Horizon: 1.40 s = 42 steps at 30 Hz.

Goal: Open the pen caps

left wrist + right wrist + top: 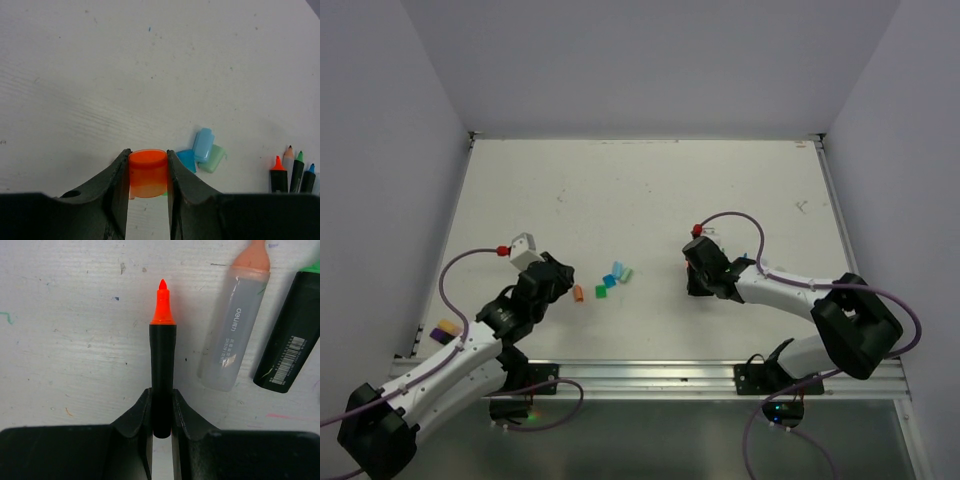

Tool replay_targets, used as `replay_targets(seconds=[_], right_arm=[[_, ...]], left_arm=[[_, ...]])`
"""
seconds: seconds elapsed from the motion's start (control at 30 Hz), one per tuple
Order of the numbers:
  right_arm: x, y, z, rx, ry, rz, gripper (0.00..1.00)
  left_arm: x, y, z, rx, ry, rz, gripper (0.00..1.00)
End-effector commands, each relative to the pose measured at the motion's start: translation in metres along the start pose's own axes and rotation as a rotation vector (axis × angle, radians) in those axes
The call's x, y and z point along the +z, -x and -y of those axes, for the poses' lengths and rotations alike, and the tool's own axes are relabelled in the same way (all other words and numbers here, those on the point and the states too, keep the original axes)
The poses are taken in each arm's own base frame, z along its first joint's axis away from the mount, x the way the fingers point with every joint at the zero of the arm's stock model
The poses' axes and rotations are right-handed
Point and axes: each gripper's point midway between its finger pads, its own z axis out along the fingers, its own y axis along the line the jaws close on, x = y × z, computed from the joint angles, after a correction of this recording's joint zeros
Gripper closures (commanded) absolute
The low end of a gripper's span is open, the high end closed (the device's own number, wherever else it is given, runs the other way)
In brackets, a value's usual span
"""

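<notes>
My left gripper [147, 156] is shut on an orange pen cap [147, 172], gripped by its sides well above the table; in the top view the same cap [578, 293] sits at the left gripper [563, 283]. Just right of it lie a blue cap [186, 160], a light blue cap [203, 144] and a mint cap [215, 158]; a green cap [601, 291] shows from above. My right gripper [162, 392] is shut on a black marker [162, 360] with a bare orange tip, lying on the table. From above the right gripper [693, 280] hides that marker.
Beside the held marker lie a pale uncapped marker [235, 325] with a peach tip and a black marker [292, 330] with a green tip. The left wrist view shows several uncapped markers [292, 172] in a row at the right. A purple-and-yellow object [445, 329] sits at the table's left edge.
</notes>
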Motion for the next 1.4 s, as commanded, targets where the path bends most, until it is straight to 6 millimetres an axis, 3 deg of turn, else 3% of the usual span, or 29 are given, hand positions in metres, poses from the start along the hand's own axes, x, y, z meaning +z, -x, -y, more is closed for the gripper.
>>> replay_targets(seconds=[0.0, 0.17, 0.37, 0.5, 0.53, 0.57, 0.73, 0.77, 0.83, 0.9, 0.93, 0.97, 1.03, 1.1, 1.13, 1.2, 1.23, 1.27, 1.33, 1.37], right_arm=[[-0.001, 0.030, 0.002, 0.013, -0.030, 0.101, 1.00], [0.001, 0.028, 0.014, 0.024, -0.050, 0.089, 0.99], [-0.002, 0.026, 0.012, 0.021, -0.024, 0.076, 0.88], [-0.001, 0.022, 0.010, 0.017, -0.014, 0.059, 0.78], [0.000, 0.022, 0.010, 0.016, -0.014, 0.057, 0.72], [0.000, 0.021, 0.011, 0.014, -0.016, 0.054, 0.68], [0.000, 0.022, 0.009, -0.005, -0.007, 0.052, 0.49], [0.000, 0.022, 0.009, -0.007, -0.002, 0.054, 0.48], [-0.004, 0.026, 0.007, -0.014, 0.010, 0.067, 0.44], [-0.006, 0.029, 0.005, -0.020, 0.017, 0.076, 0.42], [-0.008, 0.031, 0.004, -0.021, 0.024, 0.081, 0.42], [-0.009, 0.032, 0.003, -0.022, 0.028, 0.082, 0.42], [-0.011, 0.035, 0.001, -0.025, 0.034, 0.089, 0.41], [-0.014, 0.038, -0.002, -0.027, 0.045, 0.096, 0.40], [-0.015, 0.039, -0.002, -0.028, 0.048, 0.100, 0.40], [-0.019, 0.041, -0.002, -0.030, 0.056, 0.112, 0.39], [-0.020, 0.042, -0.002, -0.032, 0.057, 0.115, 0.39], [-0.021, 0.042, -0.002, -0.035, 0.057, 0.115, 0.39], [-0.022, 0.043, -0.001, -0.041, 0.055, 0.116, 0.39], [-0.024, 0.044, -0.002, -0.043, 0.057, 0.118, 0.39]], left_arm=[[0.003, -0.030, -0.029, -0.041, 0.099, -0.082, 0.92], [0.008, -0.059, -0.052, -0.080, 0.183, -0.148, 0.88], [0.014, -0.070, -0.051, -0.082, 0.163, -0.164, 0.83], [0.023, -0.078, -0.031, -0.102, 0.077, -0.193, 0.80], [0.024, -0.084, -0.036, -0.087, 0.096, -0.216, 0.80], [0.027, -0.081, -0.020, -0.104, 0.039, -0.209, 0.79], [0.031, -0.085, -0.014, -0.115, 0.018, -0.219, 0.75], [0.031, -0.084, -0.017, -0.115, 0.037, -0.212, 0.73], [0.030, -0.075, -0.014, -0.125, 0.043, -0.187, 0.55], [0.027, -0.071, -0.028, -0.101, 0.112, -0.172, 0.49], [0.025, -0.062, -0.022, -0.112, 0.109, -0.151, 0.47], [0.023, -0.059, -0.032, -0.094, 0.157, -0.138, 0.43], [0.020, -0.046, -0.027, -0.108, 0.169, -0.106, 0.29], [0.015, -0.038, -0.036, -0.088, 0.232, -0.081, 0.13], [0.013, -0.026, -0.028, -0.097, 0.228, -0.058, 0.09], [0.006, -0.015, -0.039, -0.073, 0.307, -0.030, 0.00], [0.003, -0.002, -0.029, -0.113, 0.317, -0.003, 0.00], [-0.004, 0.004, -0.042, -0.084, 0.385, 0.015, 0.00], [-0.007, 0.021, -0.033, -0.099, 0.418, 0.050, 0.00], [-0.013, 0.026, -0.043, -0.071, 0.477, 0.068, 0.00]])
